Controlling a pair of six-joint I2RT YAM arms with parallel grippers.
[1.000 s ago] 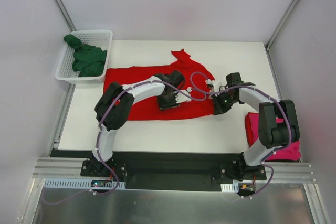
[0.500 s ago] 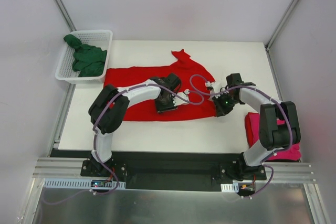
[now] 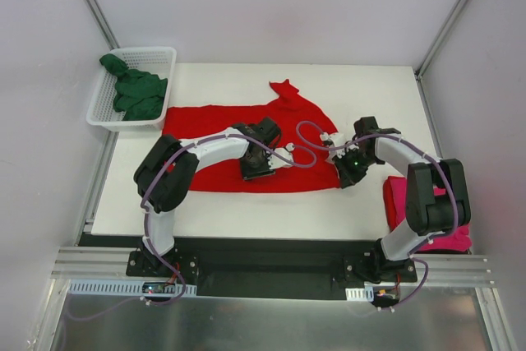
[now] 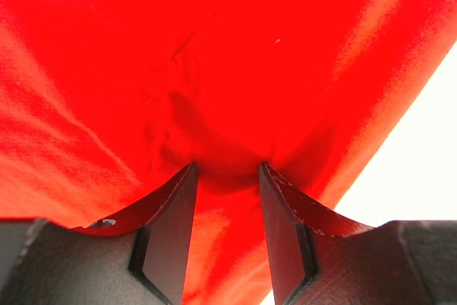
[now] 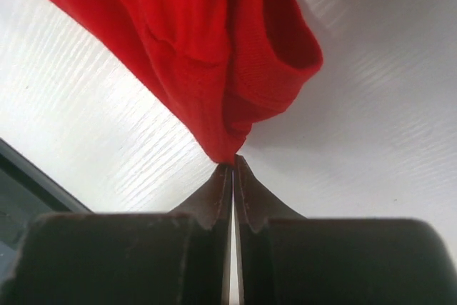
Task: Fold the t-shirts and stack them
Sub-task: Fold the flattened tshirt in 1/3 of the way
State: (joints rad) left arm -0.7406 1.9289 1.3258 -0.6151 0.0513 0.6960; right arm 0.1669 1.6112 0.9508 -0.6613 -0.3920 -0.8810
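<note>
Red tee (image 3: 214,121) lies spread across mid table (image 3: 370,88), long axis running L to R, one sleeve poking toward the far edge, near hem roughly straight. L gripper (image 3: 256,163) sits on top of the tee, right of its centre and close to the near hem. Wrist cam: jaws abt halfway closed, w/ the fingertips apart on the red cloth (image 4: 228,69), pressing on it, not gripping it; white tabletop shows past the cloth edge at lower R. R gripper (image 3: 345,172) is at the tee's R end, near corner. Its wrist cam shows jaws pressed fully together (image 5: 233,162), nipping the very tip of a folded, ribbed edge of the red cloth (image 5: 200,33), which fans up and away from the pinch over bare table. Pink tee (image 3: 450,236) is folded flat at the table's R near corner, partly hidden by the R arm, apart from the red one. Green tee (image 3: 136,92) is crumpled inside the white mesh basket (image 3: 160,53) at the far L corner, one bit hanging over the rim.
</note>
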